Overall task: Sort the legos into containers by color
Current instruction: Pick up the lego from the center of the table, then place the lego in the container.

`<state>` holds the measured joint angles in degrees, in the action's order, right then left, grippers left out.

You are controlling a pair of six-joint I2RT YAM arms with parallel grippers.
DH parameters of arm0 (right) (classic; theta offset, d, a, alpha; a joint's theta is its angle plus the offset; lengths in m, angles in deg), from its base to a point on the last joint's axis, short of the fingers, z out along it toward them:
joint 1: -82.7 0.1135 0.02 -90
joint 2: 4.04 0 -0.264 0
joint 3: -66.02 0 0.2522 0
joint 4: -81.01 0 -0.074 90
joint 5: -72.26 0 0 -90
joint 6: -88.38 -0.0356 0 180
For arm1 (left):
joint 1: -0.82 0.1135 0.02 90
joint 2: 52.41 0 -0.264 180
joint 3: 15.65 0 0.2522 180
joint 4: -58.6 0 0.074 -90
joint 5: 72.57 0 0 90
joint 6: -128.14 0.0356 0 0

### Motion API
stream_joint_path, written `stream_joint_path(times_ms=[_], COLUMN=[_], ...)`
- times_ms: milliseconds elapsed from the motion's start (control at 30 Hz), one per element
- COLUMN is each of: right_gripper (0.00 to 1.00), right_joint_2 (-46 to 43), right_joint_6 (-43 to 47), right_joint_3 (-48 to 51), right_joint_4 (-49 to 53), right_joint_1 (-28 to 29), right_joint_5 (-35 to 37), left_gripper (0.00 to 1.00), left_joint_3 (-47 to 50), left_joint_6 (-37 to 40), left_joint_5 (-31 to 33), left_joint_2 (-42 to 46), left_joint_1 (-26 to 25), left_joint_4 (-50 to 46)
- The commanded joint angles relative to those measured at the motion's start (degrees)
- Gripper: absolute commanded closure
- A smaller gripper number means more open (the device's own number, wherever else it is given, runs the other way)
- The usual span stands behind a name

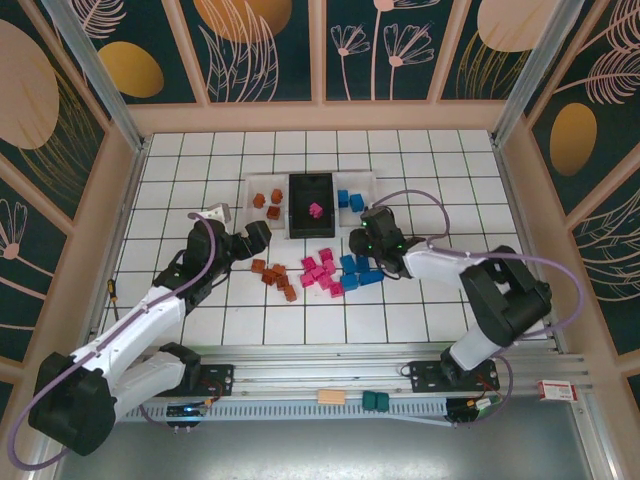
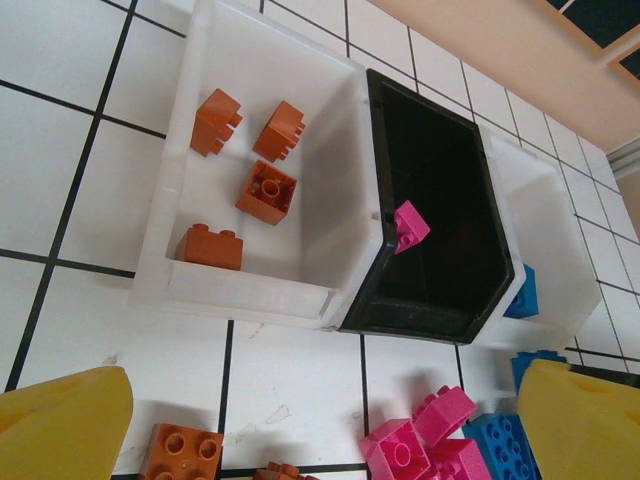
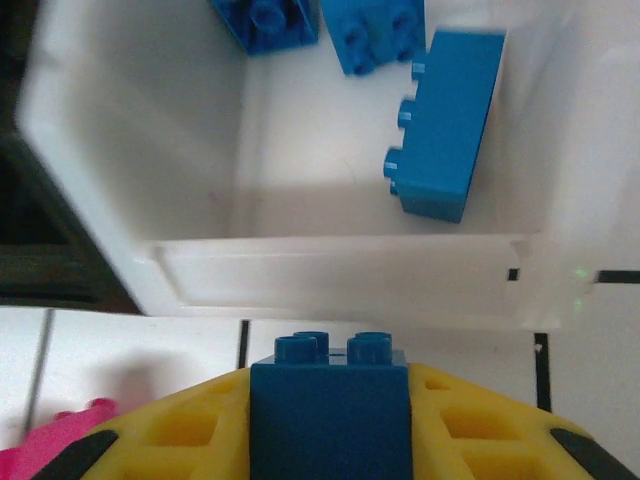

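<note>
Three joined containers sit mid-table: a white bin (image 1: 262, 203) holding several orange legos (image 2: 266, 190), a black bin (image 1: 311, 190) with one pink lego (image 2: 408, 226), and a white bin (image 3: 340, 270) with three blue legos (image 3: 445, 125). Loose orange (image 1: 274, 275), pink (image 1: 322, 272) and blue (image 1: 358, 272) legos lie in piles in front of them. My right gripper (image 3: 330, 435) is shut on a blue lego (image 3: 330, 410), just short of the blue bin's front wall. My left gripper (image 2: 320, 425) hangs open over bare tile before the orange bin, its yellow fingers (image 2: 65, 425) wide apart.
Wooden walls (image 1: 135, 150) enclose the tiled table on three sides. On the near rail lie a tan block (image 1: 331, 397) and dark green blocks (image 1: 375, 401). A pink lego (image 3: 40, 445) lies just left of my right gripper.
</note>
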<state>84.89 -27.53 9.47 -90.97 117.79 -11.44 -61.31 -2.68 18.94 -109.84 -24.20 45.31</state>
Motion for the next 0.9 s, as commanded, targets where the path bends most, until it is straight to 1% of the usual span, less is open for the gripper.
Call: stream_joint_path(times_ms=[0, 100, 167, 300, 367, 400, 467, 533, 600, 633, 667, 767, 800, 867], right_gripper=[0.79, 0.79, 0.79, 0.79, 0.8, 0.8, 0.8, 0.8, 0.78, 0.76, 0.72, 0.53, 0.48, 0.44], right_joint_2=[-7.92, -11.32, -10.21, -2.43, 2.13, 4.55, 8.21, 11.22, 13.43, 14.17, 14.76, 14.47, 13.63, 11.87], right_joint_6=[0.45, 1.82, 3.29, 5.15, 5.04, 4.95, 4.69, 4.14, 3.57, 3.27, 3.16, 2.88, 3.12, 3.41], right_joint_3=[1.54, -0.04, -3.46, -11.28, -14.63, -16.31, -19.06, -21.01, -22.1, -22.38, -22.56, -22.57, -22.31, -21.61], right_joint_4=[0.81, 1.03, 1.6, 0.83, 0.23, -0.06, -0.31, -0.23, -0.41, -0.58, -1.1, -1.94, -2.16, -2.35], right_joint_1=[0.52, 0.21, -0.64, -3.2, -3.38, -5.64, -6.79, -7.1, -7.07, -7.13, -6.97, -6.74, -6.49, -6.27], right_joint_5=[-0.69, -1.83, -1.18, -0.81, -0.85, -0.81, -0.87, -0.78, -1.09, -1.42, -2.07, -3.05, -3.06, -2.7], left_gripper=[0.02, 0.01, 0.01, 0.01, 0.02, 0.03, 0.03, 0.03, 0.04, 0.05, 0.07, 0.11, 0.13, 0.15], left_joint_3=[0.62, 1.24, 2.14, 4.13, 4.74, 5.11, 5.85, 6.38, 6.85, 7.01, 7.16, 7.14, 7.16, 7.02], left_joint_6=[-0.24, -0.47, -0.9, -2.29, -2.76, -2.99, -3.3, -3.64, -3.74, -3.83, -3.74, -3.53, -3.4, -3.14], left_joint_5=[0.18, 0.35, 0.04, -0.38, -0.28, 0.12, 0.26, 0.59, 0.77, 0.76, 0.67, 0.44, 0.29, -0.16], left_joint_2=[1.33, 1.79, 2.05, 2.15, 2.36, 2.61, 3.22, 3.79, 3.95, 3.9, 3.64, 2.45, 1.8, 0.18], left_joint_1=[0.23, 0.3, 0.25, 0.23, 0.26, 0.23, 0.25, 0.25, 0.23, 0.25, 0.23, 0.25, 0.27, 0.18], left_joint_4=[-1.16, -1.46, -1.14, -0.73, -1.31, -1.65, -2.34, -3.23, -3.96, -4.15, -4.38, -4.95, -5.12, -5.23])
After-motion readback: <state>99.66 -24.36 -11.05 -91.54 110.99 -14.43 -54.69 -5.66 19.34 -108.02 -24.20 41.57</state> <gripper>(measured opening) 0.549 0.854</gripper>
